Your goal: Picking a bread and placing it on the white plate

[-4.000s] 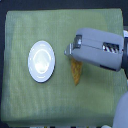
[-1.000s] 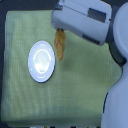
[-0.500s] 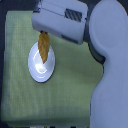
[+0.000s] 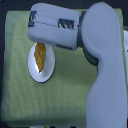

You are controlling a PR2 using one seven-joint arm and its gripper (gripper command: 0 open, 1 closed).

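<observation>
Bread [image 4: 40, 56] seems to hang from the gripper over the white plate [image 4: 36, 75], long axis running far-to-near, its far end hidden under the robot. Plate sits on a green cloth [image 4: 60, 95], toward the exterior view's left. Gripper [image 4: 42, 41] is covered by the big grey arm [image 4: 100, 75] and wrist block overhead, so can't tell if the claw is apart or still on the bread. Arm comes in from the right, bent over the plate.

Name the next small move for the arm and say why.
Probably carry the bread a little further toward the near side and lower it onto the plate. The bread still seems to hang from the gripper, so placing and releasing it remain. The jaws are hidden under the arm.
</observation>
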